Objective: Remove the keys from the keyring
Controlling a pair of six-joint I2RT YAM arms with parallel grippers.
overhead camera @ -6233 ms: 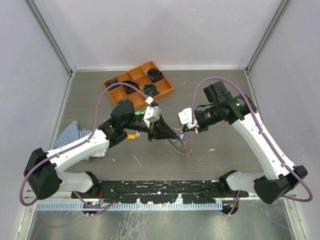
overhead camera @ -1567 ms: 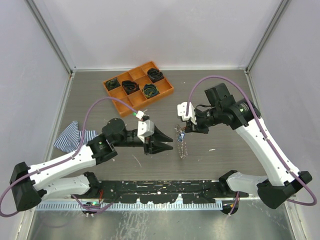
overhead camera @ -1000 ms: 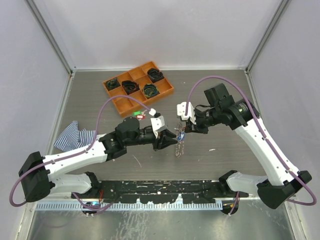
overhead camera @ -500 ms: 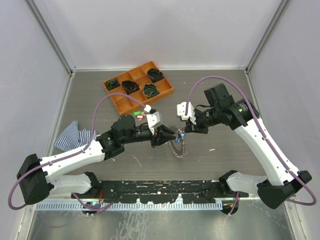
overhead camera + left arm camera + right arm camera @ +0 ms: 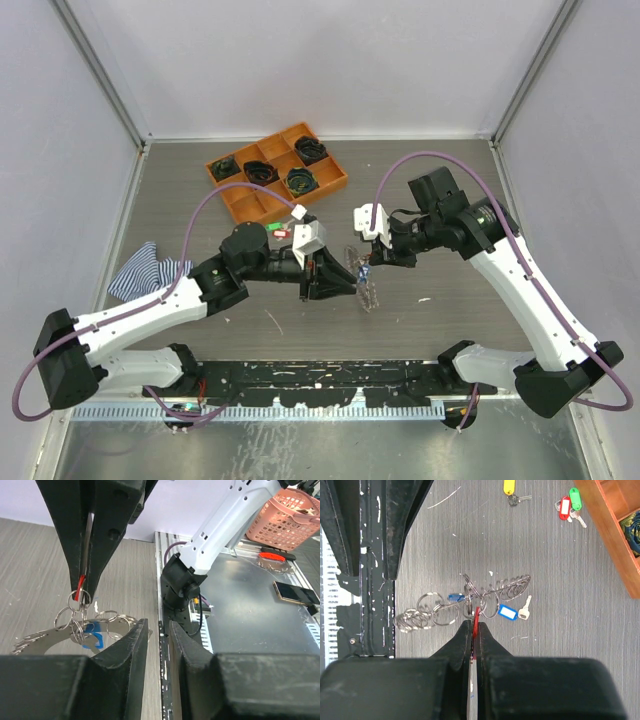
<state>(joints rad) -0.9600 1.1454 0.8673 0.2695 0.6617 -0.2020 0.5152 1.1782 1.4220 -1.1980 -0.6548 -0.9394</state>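
Note:
My right gripper (image 5: pixel 368 262) is shut on the red tag (image 5: pixel 475 616) of a key and holds the keyring (image 5: pixel 363 282) hanging well above the table. The keyring (image 5: pixel 470 601) is a bunch of silver rings, with a blue-tagged key (image 5: pixel 509 612) still on it. My left gripper (image 5: pixel 347 284) is right beside the ring on its left. Its jaws stand a narrow gap apart with nothing between them, and the rings (image 5: pixel 75 616) lie left of its left finger. A yellow-tagged key (image 5: pixel 509 487) and red- and green-tagged keys (image 5: pixel 569 504) lie loose on the table.
An orange compartment tray (image 5: pixel 277 172) with black coiled bundles stands at the back left. A striped cloth (image 5: pixel 150 270) lies at the left. The metal rail (image 5: pixel 320 378) runs along the near edge.
My left gripper has drawn back from the keyring and returned beside it, and its jaws are a little more open than at first. In the last half second it edged slightly down and right. The right arm has held still.

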